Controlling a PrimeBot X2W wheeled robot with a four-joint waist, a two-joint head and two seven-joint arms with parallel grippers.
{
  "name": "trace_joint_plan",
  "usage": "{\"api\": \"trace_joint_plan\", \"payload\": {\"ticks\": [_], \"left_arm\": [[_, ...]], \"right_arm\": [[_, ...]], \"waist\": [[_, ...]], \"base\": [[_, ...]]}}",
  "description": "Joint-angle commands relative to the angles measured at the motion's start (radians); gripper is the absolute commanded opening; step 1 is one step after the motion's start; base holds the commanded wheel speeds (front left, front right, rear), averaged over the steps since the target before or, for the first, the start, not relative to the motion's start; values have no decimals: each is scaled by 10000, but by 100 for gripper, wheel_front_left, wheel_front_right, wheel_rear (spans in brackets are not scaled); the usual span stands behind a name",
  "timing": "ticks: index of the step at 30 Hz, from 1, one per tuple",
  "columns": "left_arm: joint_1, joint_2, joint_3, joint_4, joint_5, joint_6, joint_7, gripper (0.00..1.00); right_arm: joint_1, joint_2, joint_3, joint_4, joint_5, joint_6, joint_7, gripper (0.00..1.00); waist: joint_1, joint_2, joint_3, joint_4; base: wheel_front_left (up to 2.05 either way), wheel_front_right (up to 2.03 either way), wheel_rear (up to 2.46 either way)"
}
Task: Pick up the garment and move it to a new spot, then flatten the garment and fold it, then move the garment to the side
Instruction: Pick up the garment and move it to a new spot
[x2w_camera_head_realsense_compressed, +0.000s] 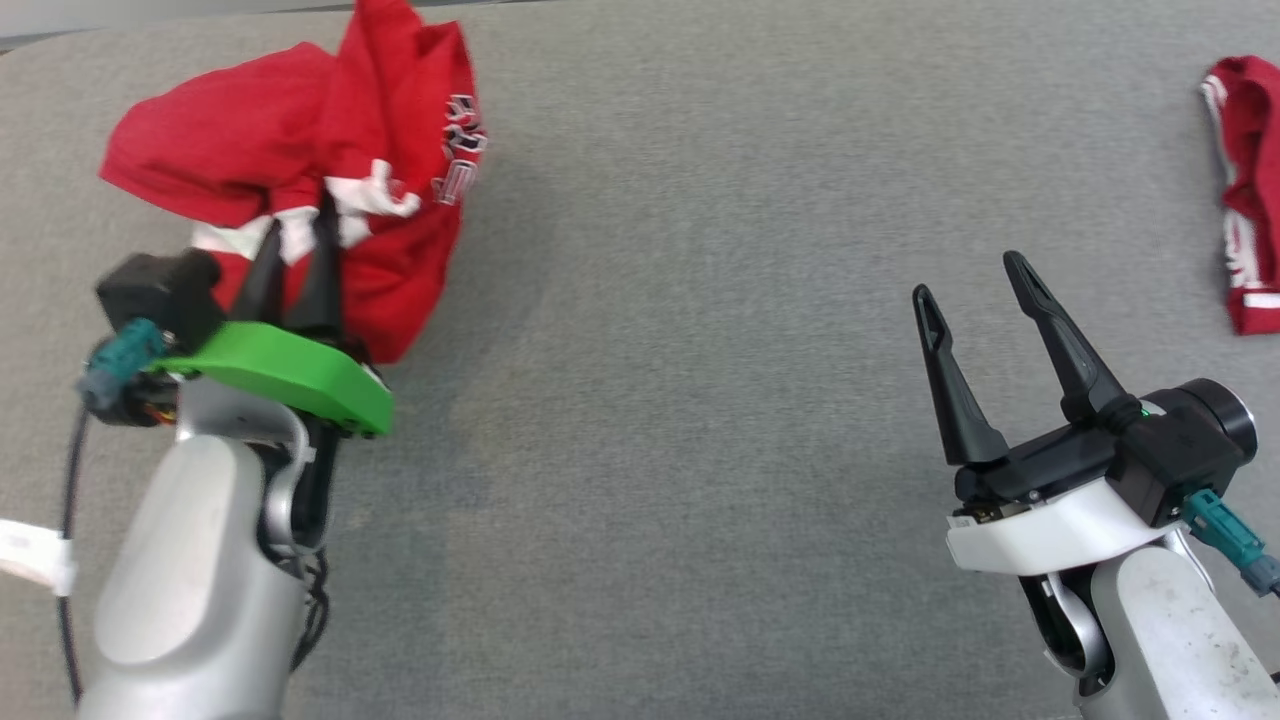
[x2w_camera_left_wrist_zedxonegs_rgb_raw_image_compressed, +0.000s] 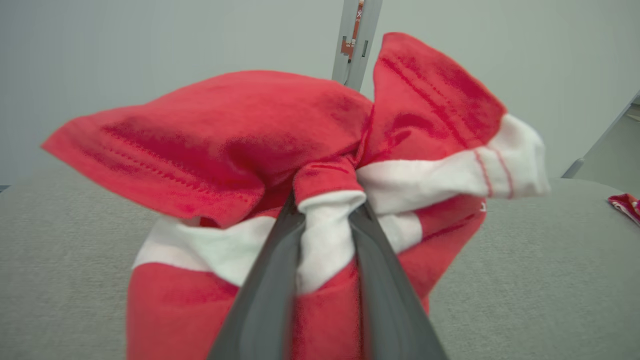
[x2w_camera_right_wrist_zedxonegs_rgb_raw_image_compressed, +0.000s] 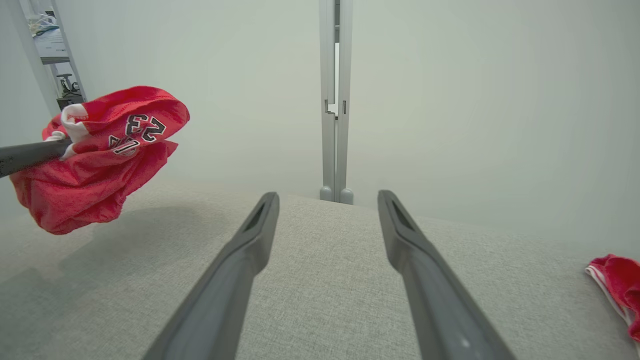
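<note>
Head view: we find the left gripper (x2w_camera_head_realsense_compressed: 298, 215) clamped on a white-trimmed fold of the red garment (x2w_camera_head_realsense_compressed: 300, 130). The garment bunches just beyond its fingertips and hangs clear of the grey table (x2w_camera_head_realsense_compressed: 700, 400), as the right wrist view confirms. The right gripper (x2w_camera_head_realsense_compressed: 966, 275) stands wide and empty, well apart to the left gripper's right. We judge the bare surface between them the likely set-down spot, with the left arm the one placed to carry.

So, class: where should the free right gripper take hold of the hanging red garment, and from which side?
Probably the loose lower lobe of the garment, approached from the robot's right. That fold hangs free beside the left gripper, whose jaws pinch the white band, and it faces the open right gripper.
</note>
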Motion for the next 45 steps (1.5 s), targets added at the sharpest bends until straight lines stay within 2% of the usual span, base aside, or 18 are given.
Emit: {"api": "trace_joint_plan", "payload": {"ticks": [1,9,17,18,19,20,23,28,33,39,45], "left_arm": [[303,-143,-187,-188,194,128,103,0],[650,-1092,-1492,-229,436,165,715,0],[140,-1626,-2247,628,745,250,670,0],[104,-1647,-2322,722,782,235,651,36],[70,-1685,-2413,820,762,205,629,89],[50,-1724,-2484,890,712,163,616,100],[116,-1875,-2740,946,341,-43,489,100],[358,-1955,-2911,611,-78,-95,-330,100],[991,-1705,-2539,-9,84,285,-1334,100],[2418,-1416,-1587,-807,105,794,-1690,100],[4318,-1569,-139,-2194,1109,1141,-1713,100]], "right_arm": [[118,62,-4,-69,47,-20,-1,100],[-43,339,-366,-251,90,-20,-1,100],[-285,591,-460,-401,105,-18,-1,100],[-293,606,-470,-380,102,-20,-1,100],[-294,614,-488,-360,95,-18,-1,100],[-299,623,-491,-334,95,-18,-1,100],[-351,616,-396,-236,102,-20,-1,100],[-333,529,-170,-74,106,-20,-1,100],[207,466,-123,100,163,-20,-1,100],[968,462,2,285,309,-20,-1,100],[1476,489,334,487,471,-20,-1,100]], "waist": [[0,0,-866,-1581],[0,0,-356,-3000],[0,0,413,-3625],[0,0,473,-3616],[0,0,543,-3587],[0,0,580,-3554],[0,0,614,-3376],[0,0,305,-2866],[0,0,-377,-2068],[0,0,-1259,-1177],[0,0,-2060,-743]], "base": [[0,0,0],[0,0,0],[0,0,0],[0,0,0],[0,0,0],[0,0,0],[0,0,0],[0,0,0],[0,0,0],[0,0,0],[0,0,0]]}}
